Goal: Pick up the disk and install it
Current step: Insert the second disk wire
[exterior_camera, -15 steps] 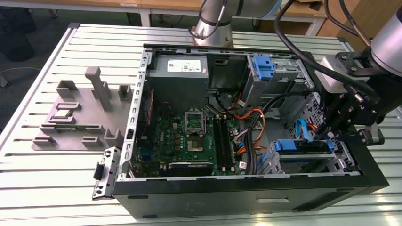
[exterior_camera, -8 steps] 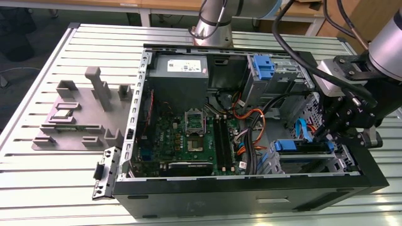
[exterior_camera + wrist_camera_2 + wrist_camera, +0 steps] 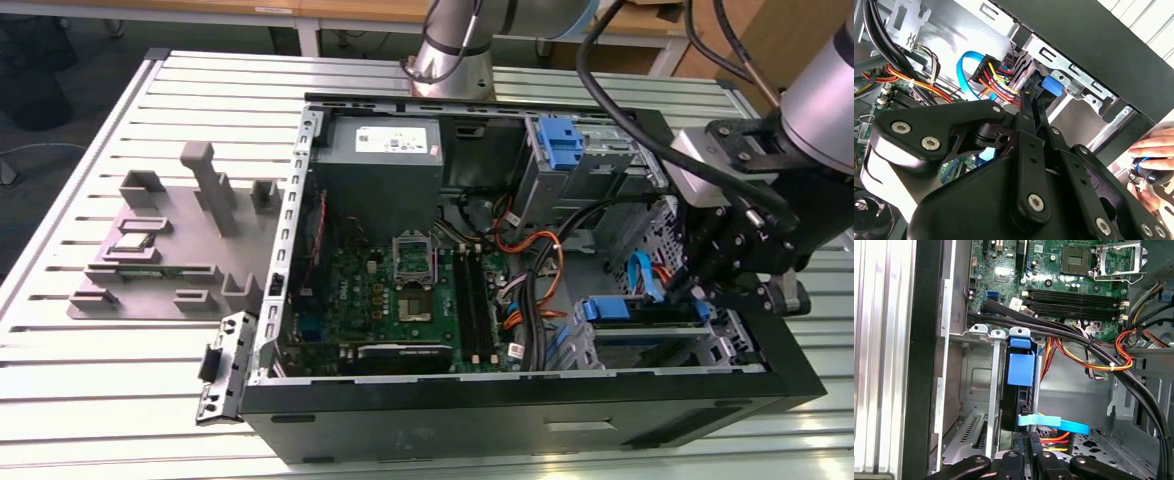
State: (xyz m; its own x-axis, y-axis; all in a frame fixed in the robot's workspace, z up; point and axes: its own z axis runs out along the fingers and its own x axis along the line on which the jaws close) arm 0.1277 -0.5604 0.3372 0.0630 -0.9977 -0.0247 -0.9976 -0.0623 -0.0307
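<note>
Black end effector [image 3: 1030,440] fingers nearly closed at disk's [image 3: 1020,369] edge, disk upright in drive bay beside case wall [image 3: 929,355], cables [image 3: 1094,347] crowding other side, open case on slatted table [image 3: 120,380].

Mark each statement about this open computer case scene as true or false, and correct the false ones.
1. The black gripper is at the drive bay near the case's front corner. True.
2. The blue-railed disk lies on the slatted metal table outside the case. False: it sits inside the black computer case, in the metal drive cage.
3. The green motherboard's processor socket is empty. True.
4. A light-blue flat cable runs near the disk. True.
5. The grey plastic fixture stands inside the case. False: it stands on the table, at the exterior view's left of the case.
</note>
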